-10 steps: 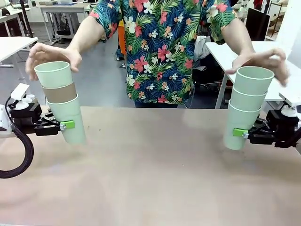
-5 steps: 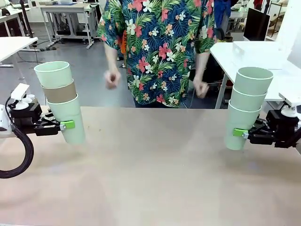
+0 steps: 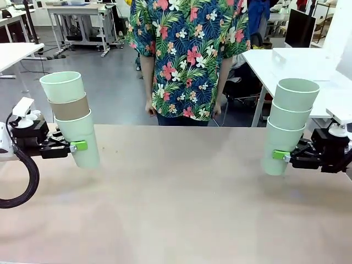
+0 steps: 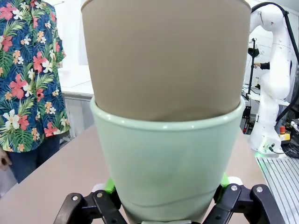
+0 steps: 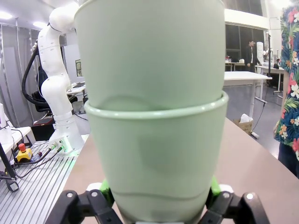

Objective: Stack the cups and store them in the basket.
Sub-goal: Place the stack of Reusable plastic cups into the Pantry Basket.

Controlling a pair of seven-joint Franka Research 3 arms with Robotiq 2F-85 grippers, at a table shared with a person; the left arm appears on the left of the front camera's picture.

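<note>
**Mint-green and brown cups held in two stacks**

Over the table point(image 3: 176, 209), the left gripper point(image 3: 81, 146) was clamped on the bottom cup of the left stack point(image 3: 77, 132), at nine o'clock in the front view, with its green pads pressing the cup's lower wall. That stack had three cups: a mint one below, the brown cup point(image 3: 69, 108) nested in it, and another mint one on top. Its top leaned toward eleven o'clock. At three o'clock the right gripper point(image 3: 276, 157) was closed on the lowest cup of the right stack point(image 3: 290, 118), three nested mint cups tipped slightly toward one o'clock. Both stacks appeared to hang clear of the tabletop. A person point(image 3: 187, 55) stood at twelve o'clock beyond the far edge, arms down.
</note>
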